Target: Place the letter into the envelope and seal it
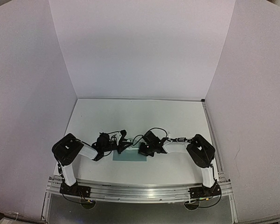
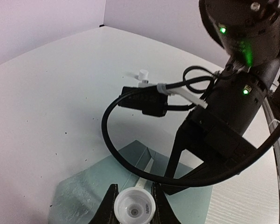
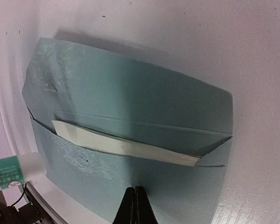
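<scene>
letter (image 3: 121, 145) sits in envelope (image 3: 130, 88); right gripper (image 3: 135, 205), pressed together, pins it flat; left gripper (image 2: 134, 203) pinches white bottle (image 2: 134, 213), probably for sealing.

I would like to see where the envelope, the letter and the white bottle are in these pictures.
envelope (image 3: 130, 88): right wrist view, on the flap.
letter (image 3: 121, 145): right wrist view, on the pale strip in the envelope's mouth.
white bottle (image 2: 135, 211): left wrist view, on its round end, at the bottom edge.

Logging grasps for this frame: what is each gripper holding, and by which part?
Left gripper: a small round white plastic bottle, pinched across its sides. Right gripper: shut on nothing, fingertips over the flat teal paper envelope.
</scene>
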{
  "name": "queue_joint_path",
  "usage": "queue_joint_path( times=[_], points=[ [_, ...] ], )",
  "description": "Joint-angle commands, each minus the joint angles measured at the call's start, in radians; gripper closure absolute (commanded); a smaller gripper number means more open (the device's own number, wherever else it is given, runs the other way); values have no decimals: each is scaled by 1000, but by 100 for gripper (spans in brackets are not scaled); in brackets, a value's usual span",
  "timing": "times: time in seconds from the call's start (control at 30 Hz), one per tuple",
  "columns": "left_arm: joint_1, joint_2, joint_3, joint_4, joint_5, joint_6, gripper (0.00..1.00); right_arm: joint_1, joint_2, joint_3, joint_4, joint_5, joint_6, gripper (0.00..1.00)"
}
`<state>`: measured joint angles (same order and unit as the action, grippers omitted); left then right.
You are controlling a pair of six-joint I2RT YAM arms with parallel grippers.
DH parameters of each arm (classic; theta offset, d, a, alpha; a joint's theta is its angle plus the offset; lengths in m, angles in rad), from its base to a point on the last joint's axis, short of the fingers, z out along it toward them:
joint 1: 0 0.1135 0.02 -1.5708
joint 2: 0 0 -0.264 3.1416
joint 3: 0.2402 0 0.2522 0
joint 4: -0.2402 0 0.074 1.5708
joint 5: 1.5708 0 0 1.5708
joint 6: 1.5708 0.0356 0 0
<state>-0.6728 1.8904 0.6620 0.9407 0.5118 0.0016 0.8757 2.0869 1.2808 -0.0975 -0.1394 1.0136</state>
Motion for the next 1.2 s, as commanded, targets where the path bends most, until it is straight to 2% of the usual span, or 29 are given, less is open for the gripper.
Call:
queue_joint_path(
  times=[0.0, 0.13, 0.3, 0.47, 0.9, 1.17],
  points=[
    [-41, -15, -28, 72, 13, -50, 100, 0, 1, -8, -11, -17, 31, 100],
    [-50, 20, 13, 10, -51, -65, 100, 0, -6, -16, -11, -5, 42, 100],
    [-51, 42, 3, -9, -53, -62, 100, 0, 7, -11, -13, -30, 40, 100],
    [-51, 57, 14, -19, -145, -26, 100, -1, -3, -29, -12, -25, 38, 100],
    [-63, 90, 15, -39, -116, -6, 100, 0, 0, -35, -11, -36, 26, 100],
    [-63, 60, -69, -65, -154, 190, 100, -1, -8, -54, -11, -39, 16, 100]
  ],
)
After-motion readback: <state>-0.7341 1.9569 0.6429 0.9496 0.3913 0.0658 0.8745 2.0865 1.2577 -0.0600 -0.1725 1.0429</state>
